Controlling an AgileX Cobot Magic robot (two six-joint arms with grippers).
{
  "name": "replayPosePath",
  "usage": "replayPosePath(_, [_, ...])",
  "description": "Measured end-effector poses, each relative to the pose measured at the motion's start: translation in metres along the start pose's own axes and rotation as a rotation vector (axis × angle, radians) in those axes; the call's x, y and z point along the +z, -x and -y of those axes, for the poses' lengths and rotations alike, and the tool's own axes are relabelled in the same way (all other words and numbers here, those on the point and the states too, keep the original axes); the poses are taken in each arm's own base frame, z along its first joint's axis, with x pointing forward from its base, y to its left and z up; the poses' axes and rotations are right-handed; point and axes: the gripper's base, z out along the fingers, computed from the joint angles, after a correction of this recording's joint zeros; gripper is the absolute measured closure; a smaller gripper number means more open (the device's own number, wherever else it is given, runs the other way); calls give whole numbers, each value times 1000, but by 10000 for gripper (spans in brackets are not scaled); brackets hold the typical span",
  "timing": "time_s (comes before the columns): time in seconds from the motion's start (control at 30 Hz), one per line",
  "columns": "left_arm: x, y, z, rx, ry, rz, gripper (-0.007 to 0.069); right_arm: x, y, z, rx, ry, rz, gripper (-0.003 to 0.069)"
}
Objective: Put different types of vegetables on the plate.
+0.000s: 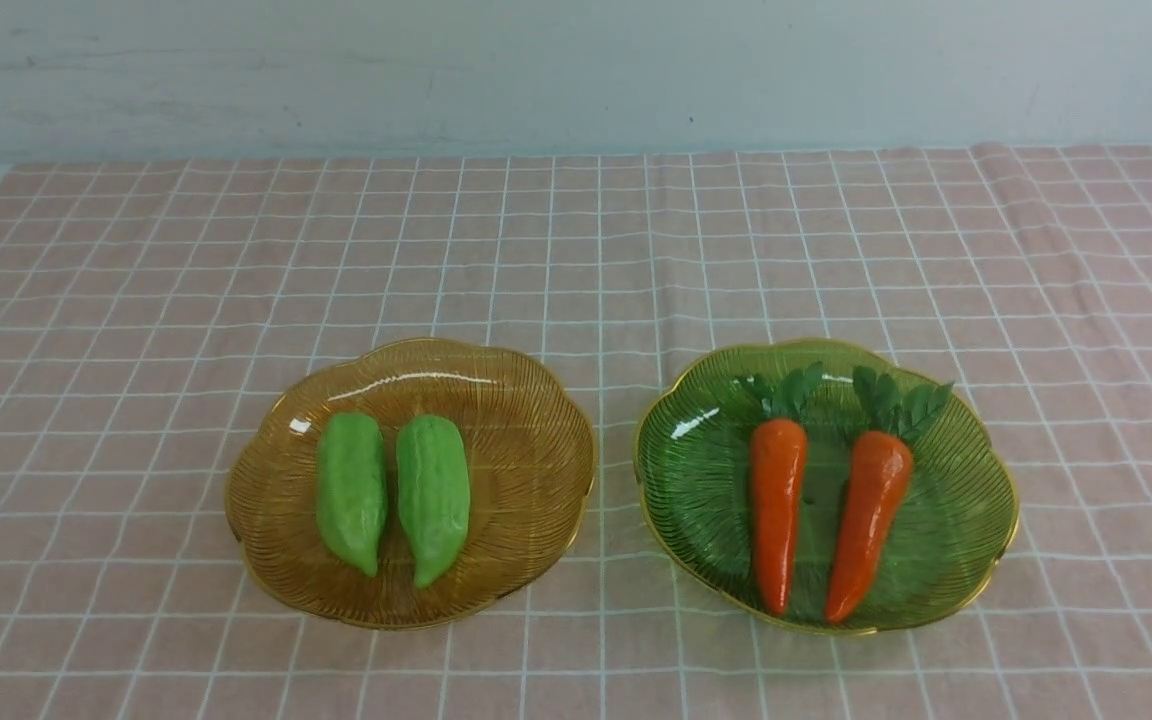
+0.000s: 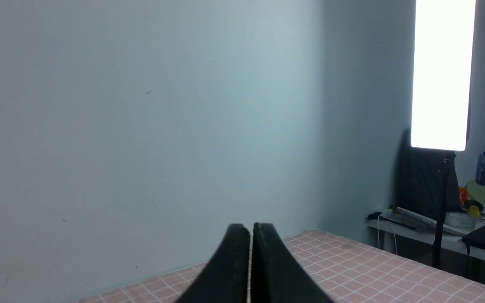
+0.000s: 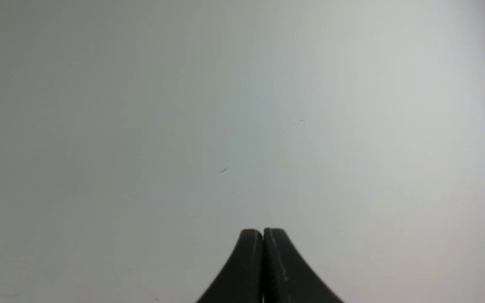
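Note:
In the front view two light-green gourds lie side by side on an amber plate [image 1: 536,420]: the left gourd [image 1: 350,492] and the right gourd [image 1: 433,496]. Two orange carrots with green tops lie on a green plate [image 1: 966,500]: the left carrot [image 1: 777,505] and the right carrot [image 1: 868,516]. Neither arm shows in the front view. My left gripper [image 2: 251,229] is shut and empty, facing the wall above the table's far edge. My right gripper [image 3: 262,232] is shut and empty, facing a bare wall.
A pink checked cloth [image 1: 576,250] covers the table up to a pale wall. The left wrist view shows a side desk [image 2: 436,235] with clutter and a bright light panel [image 2: 442,75] on a stand beyond the table's corner.

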Motion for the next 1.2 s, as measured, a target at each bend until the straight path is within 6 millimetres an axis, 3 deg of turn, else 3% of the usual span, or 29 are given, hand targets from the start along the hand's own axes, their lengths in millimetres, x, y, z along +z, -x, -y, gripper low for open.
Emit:
replayPosePath(0.27, [9, -33, -1, 121, 70, -83, 628, 0, 0, 0, 0, 0, -3, 674])
replayPosePath(0.57, [15, -99, -17, 185, 348, -248, 628, 0, -1, 0, 0, 0, -5, 674])
replayPosePath(0.73, [11, -127, -26, 179, 452, -329, 628, 0, -2, 0, 0, 0, -7, 674])
replayPosePath(0.83, [4, -159, -35, 161, 549, -426, 628, 0, -2, 0, 0, -1, -8, 674])
replayPosePath(0.93, [-1, -176, -38, 148, 593, -479, 628, 0, -2, 0, 0, -1, -8, 674])
replayPosePath(1.2, [-5, -181, -40, 174, 617, -535, 628, 0, -2, 0, 0, 0, -13, 674])
